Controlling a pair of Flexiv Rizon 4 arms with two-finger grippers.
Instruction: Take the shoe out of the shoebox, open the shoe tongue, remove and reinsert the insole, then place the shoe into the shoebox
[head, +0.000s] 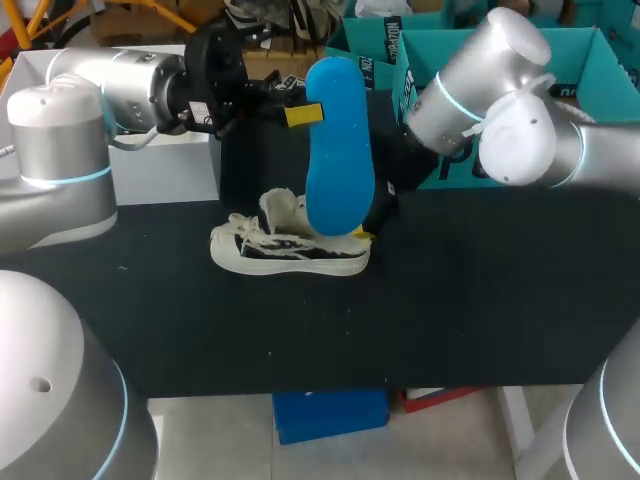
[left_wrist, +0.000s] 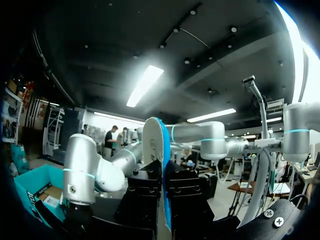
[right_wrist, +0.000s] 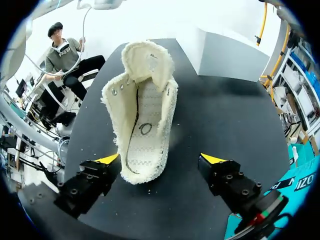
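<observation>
1. Your left gripper (head: 303, 113) is clenched on the blue insole (head: 339, 150). In the left wrist view the insole (left_wrist: 165, 170) sits edge-on between the 2 black fingers, pinched from both sides.
2. The insole stands upright in the air above the heel end of the shoe (head: 290, 247). In the head view its lower end overlaps the shoe opening; you cannot tell if they touch.
3. The shoe, a cream sneaker with dark side markings, sits on its sole near the middle of the bench (head: 470, 300), toe toward the left edge, heel toward the right.
4. In the right wrist view the shoe (right_wrist: 142, 125) is open, the tongue (right_wrist: 150, 60) is pulled up and back at the toe end, and the bare stitched footbed shows inside.
5. Your right gripper (right_wrist: 160, 162) is released, its 2 yellow tips spread wide. The shoe heel lies between them, close against 1 finger (right_wrist: 107, 160) and well apart from the other.
6. The teal shoebox (head: 520, 60) sits at the far right corner of the bench, behind the right arm.
7. A white box (head: 165, 165) sits at the far left edge of the bench, under the left arm.
</observation>
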